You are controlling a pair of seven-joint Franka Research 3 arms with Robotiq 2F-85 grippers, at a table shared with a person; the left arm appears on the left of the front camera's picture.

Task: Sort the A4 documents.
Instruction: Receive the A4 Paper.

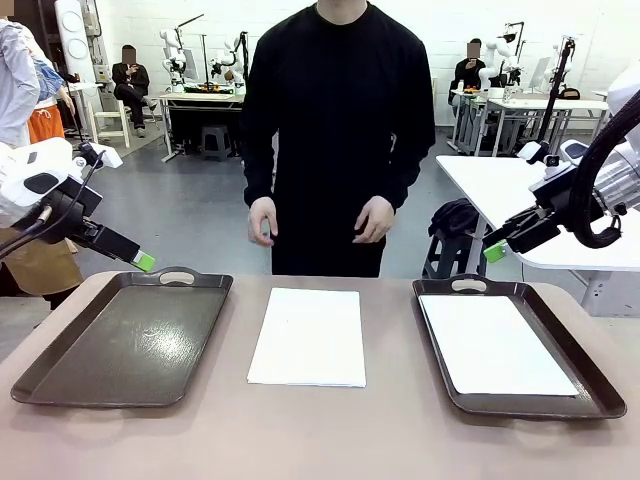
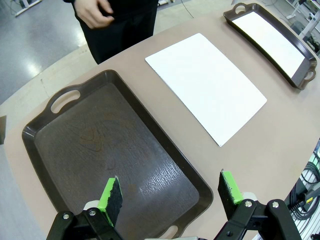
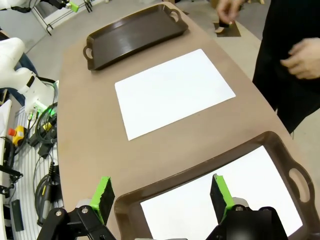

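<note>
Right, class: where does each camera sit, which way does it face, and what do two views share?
Front: between the arms, facing the person across the table; left gripper and right gripper hover open.
Left wrist: over the empty tray, looking down; its green pads show.
Right wrist: over the filled tray, looking down; its pads show.
Shared: both wrist views catch the middle paper.

The white left arm [image 1: 38,172] reaches in over the left end of the brown surface [image 1: 400,435]. Its black left gripper [image 2: 170,189] hangs above it, green-padded fingers [image 2: 112,194] spread wide, empty. The white right arm [image 1: 628,170] is over the right end, and its right gripper [image 3: 161,192] is equally wide and empty.
</note>
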